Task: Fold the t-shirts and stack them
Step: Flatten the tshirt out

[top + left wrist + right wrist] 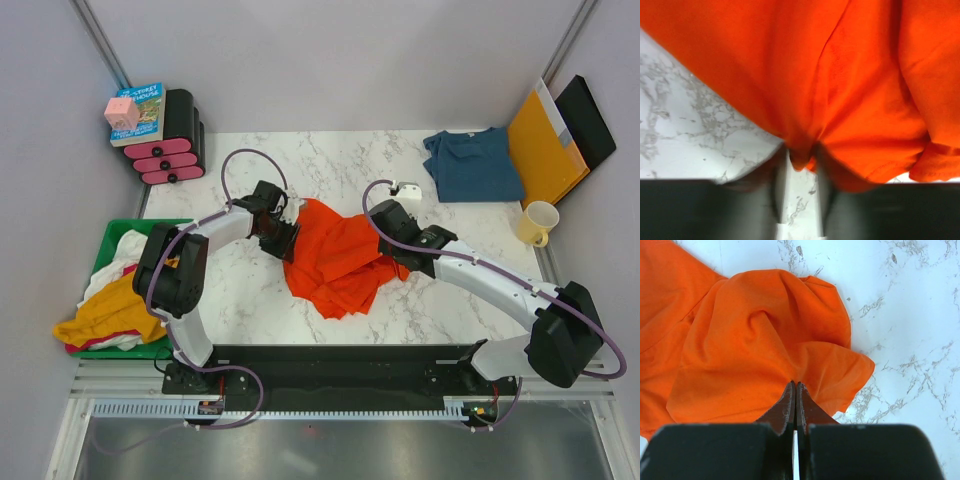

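The orange-red t-shirt [335,262] lies crumpled on the marble table's middle. My left gripper [287,240] is at the shirt's left edge; in the left wrist view [801,156] a bunched fold of the shirt [850,75] sits pinched between its blurred fingers. My right gripper [388,248] is at the shirt's right edge; in the right wrist view [796,386] its jaws are pressed together on a gathered fold of the shirt [750,345]. The dark teal-blue t-shirt [474,166] lies folded at the back right, away from both grippers.
An orange-yellow envelope [545,140] and a black board lean at the back right. A cream mug [538,222] stands by the right edge. A green bin [108,236] with yellow and white garments [110,310] is left. A book, pink cube and black-pink blocks [168,148] stand back left.
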`<action>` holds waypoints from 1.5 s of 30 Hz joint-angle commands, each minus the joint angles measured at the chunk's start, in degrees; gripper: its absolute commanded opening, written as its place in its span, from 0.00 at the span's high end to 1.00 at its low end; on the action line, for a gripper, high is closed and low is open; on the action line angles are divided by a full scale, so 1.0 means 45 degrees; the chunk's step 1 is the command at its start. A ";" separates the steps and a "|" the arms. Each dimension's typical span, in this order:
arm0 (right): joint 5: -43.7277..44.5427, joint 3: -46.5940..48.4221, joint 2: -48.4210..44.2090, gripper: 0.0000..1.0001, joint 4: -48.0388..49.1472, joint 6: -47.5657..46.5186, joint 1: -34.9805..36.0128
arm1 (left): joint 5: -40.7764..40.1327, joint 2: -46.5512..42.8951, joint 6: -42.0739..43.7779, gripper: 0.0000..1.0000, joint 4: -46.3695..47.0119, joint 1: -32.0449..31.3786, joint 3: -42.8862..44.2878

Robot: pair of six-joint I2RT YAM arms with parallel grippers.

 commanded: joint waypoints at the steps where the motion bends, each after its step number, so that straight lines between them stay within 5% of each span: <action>1: 0.0356 0.0368 -0.0164 1.00 -0.0032 0.0115 0.0071 | 0.0121 0.0515 0.0204 0.90 -0.0501 -0.0043 0.0283; 2: 0.0395 0.0446 -0.0203 1.00 -0.0090 0.0057 0.0051 | -0.0015 0.0398 0.0204 0.98 -0.0579 -0.0004 0.0361; 6: 0.1486 0.1381 -0.0379 1.00 -0.0850 -0.0157 -0.0104 | -0.0407 -0.1472 0.0185 0.98 -0.0715 0.0385 0.0653; 16: 0.1978 0.4586 -0.1922 1.00 -0.1341 -0.1876 -0.4011 | 0.1487 -0.4797 0.0028 0.98 -0.2806 0.6163 0.5556; 30: 0.1371 0.2420 -0.3111 1.00 -0.1146 -0.1993 -0.4011 | 0.0453 -0.6769 0.0537 0.98 -0.1752 0.6811 0.3193; 35: 0.1723 0.3101 -0.3134 1.00 -0.1341 -0.2734 -0.4069 | 0.0413 -0.7377 0.0654 0.98 -0.1518 0.7086 0.4012; 45: 0.1080 0.7005 -0.0439 1.00 -0.0931 -0.3087 -0.4578 | 0.0374 -0.4703 -0.0401 0.98 -0.1419 0.7262 0.8035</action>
